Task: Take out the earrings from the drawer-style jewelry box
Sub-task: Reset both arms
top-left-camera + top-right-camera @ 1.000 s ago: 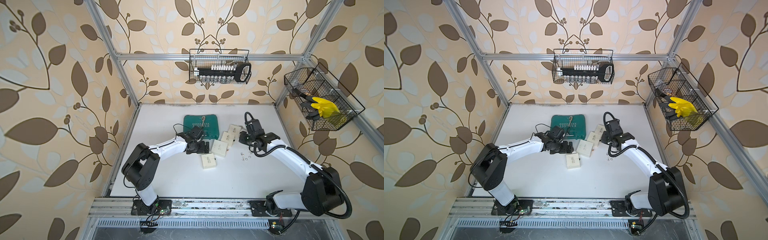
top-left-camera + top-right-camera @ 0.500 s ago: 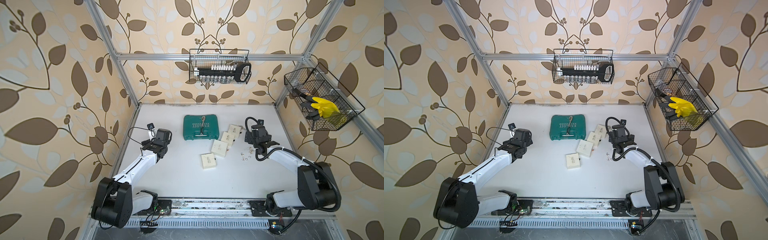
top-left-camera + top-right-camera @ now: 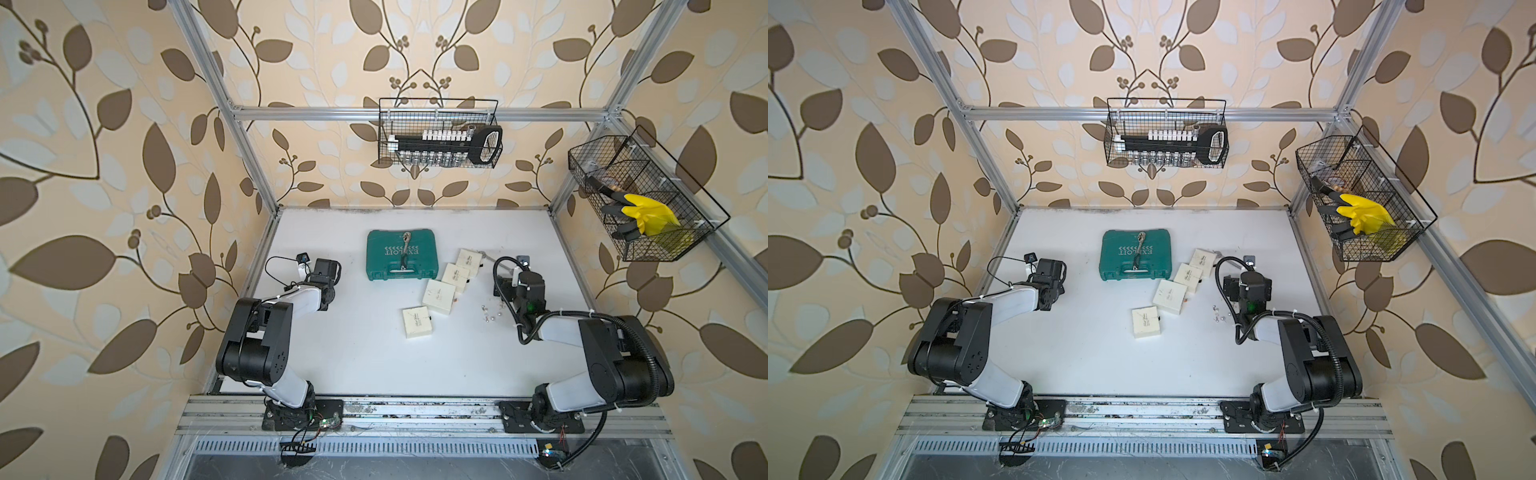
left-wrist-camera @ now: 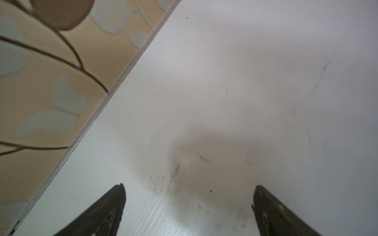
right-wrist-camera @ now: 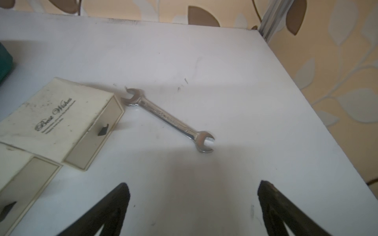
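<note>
Two arms sit folded back toward their own sides of the white counter (image 3: 357, 365). Far left, the black two-finger left tool (image 4: 190, 186) hangs over bare counter near the left edge, jaws spread wide and released.

Next comes a dark green plastic tool case (image 3: 382, 257), closed and lying flat toward the back. A long silver ratchet wrench (image 3: 404, 254) rests on its lid.

Right of the case are four cream cardboard drawer boxes (image 3: 439, 296). Three form a diagonal row, touching or nearly so. The fourth cream box (image 3: 418, 322) lies apart, nearer the front. In the right wrist view, two drawer fronts show black pull tabs.

Right of the boxes, the tiny silvery bead-like earrings (image 3: 490, 318) lie loose on the bare counter. They are outside every box, scattered just beside the right arm's wrist, and show in both top views.

A small silver open-ended spanner (image 5: 169, 120) lies flat, one end just beside the rearmost box's corner. The black right tool (image 5: 194, 182) hovers over bare counter short of the spanner, jaws wide apart and gripping nothing.
</note>
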### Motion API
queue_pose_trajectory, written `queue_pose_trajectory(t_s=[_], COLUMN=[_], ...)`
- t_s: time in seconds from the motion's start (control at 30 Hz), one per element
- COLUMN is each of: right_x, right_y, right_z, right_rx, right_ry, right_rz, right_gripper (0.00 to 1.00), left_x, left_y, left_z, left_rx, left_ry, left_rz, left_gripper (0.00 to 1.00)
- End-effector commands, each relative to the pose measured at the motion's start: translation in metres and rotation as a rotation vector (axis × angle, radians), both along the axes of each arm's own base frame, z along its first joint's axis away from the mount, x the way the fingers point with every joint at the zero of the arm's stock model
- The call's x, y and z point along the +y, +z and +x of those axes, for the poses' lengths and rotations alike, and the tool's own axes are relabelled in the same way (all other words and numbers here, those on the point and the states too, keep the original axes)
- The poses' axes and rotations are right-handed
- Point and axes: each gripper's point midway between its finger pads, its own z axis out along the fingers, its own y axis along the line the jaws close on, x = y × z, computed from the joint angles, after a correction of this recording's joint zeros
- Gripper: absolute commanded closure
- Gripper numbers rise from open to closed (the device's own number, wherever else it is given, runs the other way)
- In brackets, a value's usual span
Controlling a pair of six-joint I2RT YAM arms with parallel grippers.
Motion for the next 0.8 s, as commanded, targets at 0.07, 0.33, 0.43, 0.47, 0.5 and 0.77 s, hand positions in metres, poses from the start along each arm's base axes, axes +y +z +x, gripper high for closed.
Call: queue_pose_trajectory(t_s=[0.07,0.33,0.43,0.47,0.5,0.77], right_x=[0.013,0.014,0.014,0.014,0.014,0.014], right_y=[0.020,0.020,0.020,0.020,0.020,0.020], right_z=[0.011,0.011,0.011,0.011,0.011,0.011], right_rx=[-0.116,-0.115,-0.117,-0.117,-0.116,-0.117], right_ry=[0.066,0.067,0.067,0.068,0.068,0.068], right_rz=[0.044,0.044,0.043,0.043,0.043,0.042], right_gripper=[0.00,0.00,0.00,0.00,0.00,0.00], left_x=[-0.006,-0.029,-0.044,-0.045,-0.043,-0.041], left_y=[0.019,0.026,0.030,0.026,0.026,0.023], left_z=[0.034,0.029,0.017,0.018,0.023,0.021], left_rx=[-0.090,-0.283,-0.389,-0.407,-0.424,-0.386], left_ry=[-0.115,-0.305,-0.404,-0.421,-0.413,-0.404], left_rz=[0.044,-0.011,-0.040,-0.031,-0.015,-0.056], left_gripper=[0.01,0.01,0.01,0.01,0.01,0.01])
